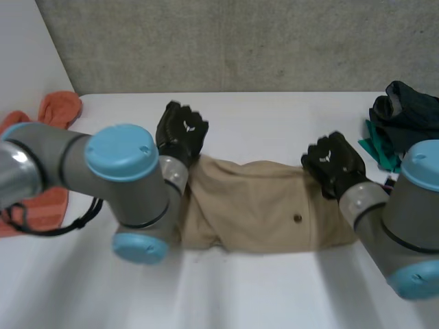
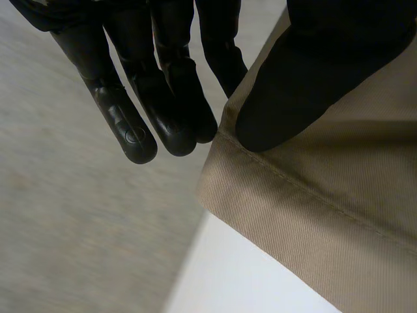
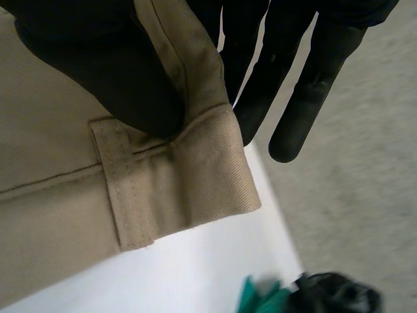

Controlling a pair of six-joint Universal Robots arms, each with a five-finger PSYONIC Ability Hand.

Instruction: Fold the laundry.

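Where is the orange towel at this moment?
In the head view the orange towel lies at the table's left side, partly hidden by the left arm, apart from the tan trousers in the middle.

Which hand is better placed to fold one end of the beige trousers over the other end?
Probably left. The left hand pinches the hem corner of the beige trousers, the lighter end; the right hand pinches the waistband corner beside a belt loop and could anchor it.

Soft, even light, white table (image 1: 274,295) bright, grey wall (image 1: 240,41) duller, mild sheen on blue caps (image 1: 122,152)
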